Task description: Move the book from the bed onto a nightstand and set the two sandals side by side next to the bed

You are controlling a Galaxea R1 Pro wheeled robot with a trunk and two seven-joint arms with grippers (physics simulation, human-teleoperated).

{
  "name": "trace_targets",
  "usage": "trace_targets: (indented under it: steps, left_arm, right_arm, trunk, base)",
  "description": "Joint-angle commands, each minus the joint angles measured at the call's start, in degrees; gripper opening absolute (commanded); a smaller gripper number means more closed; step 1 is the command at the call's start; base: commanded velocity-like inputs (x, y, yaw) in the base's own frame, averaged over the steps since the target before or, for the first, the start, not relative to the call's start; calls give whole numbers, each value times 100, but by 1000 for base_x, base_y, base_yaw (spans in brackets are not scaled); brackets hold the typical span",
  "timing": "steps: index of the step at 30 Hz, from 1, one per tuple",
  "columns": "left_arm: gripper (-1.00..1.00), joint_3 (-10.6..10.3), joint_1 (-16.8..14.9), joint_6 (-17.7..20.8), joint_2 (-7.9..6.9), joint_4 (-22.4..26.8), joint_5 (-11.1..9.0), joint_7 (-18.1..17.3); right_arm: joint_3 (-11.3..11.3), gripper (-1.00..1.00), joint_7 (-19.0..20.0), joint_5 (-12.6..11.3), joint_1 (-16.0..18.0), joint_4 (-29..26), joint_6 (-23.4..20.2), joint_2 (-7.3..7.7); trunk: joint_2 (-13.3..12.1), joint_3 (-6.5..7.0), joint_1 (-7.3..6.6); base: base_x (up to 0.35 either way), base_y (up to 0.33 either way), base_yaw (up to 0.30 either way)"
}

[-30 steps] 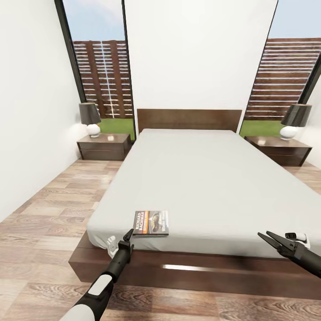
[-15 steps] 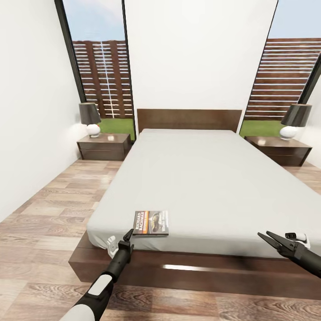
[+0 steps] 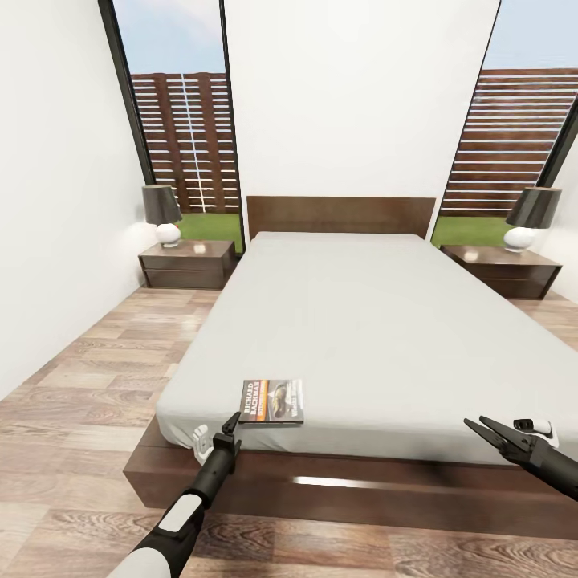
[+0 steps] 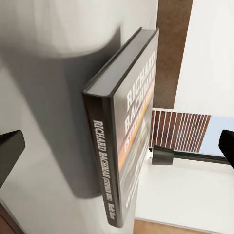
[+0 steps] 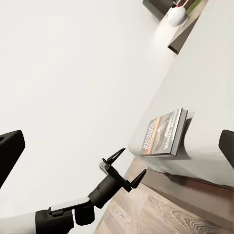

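Grey bed (image 3: 377,321) unchanged, book (image 3: 272,400) unmoved, left gripper (image 3: 218,430) and right gripper (image 3: 488,430) still spread

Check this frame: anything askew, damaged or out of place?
Nothing damaged or spilled. The book lies flat near the foot edge of the bed, slightly skewed to that edge. The left gripper is open just short of it.

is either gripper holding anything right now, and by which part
Nothing is held: the left gripper is open just short of the book; the right gripper is open too.
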State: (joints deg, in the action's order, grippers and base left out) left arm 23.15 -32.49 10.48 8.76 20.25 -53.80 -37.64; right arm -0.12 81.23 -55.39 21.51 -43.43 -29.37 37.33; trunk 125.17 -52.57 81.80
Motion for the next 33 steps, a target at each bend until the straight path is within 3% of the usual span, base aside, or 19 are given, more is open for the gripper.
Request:
trace_targets:
  steps: [1, 33]
  left_arm:
    - [100, 15, -3, 59, 2, 2, -52, -14]
    - [100, 3, -3, 68, 1, 107, -24, -60]
  right_arm:
    - [4, 100, 11, -24, 3, 1, -60, 2]
    - [3, 100, 14, -24, 3, 1, -60, 2]
  trunk:
    - [2, -5, -1]
    - [2, -5, -1]
  base:
    - [0, 0, 0]
    - [0, 0, 0]
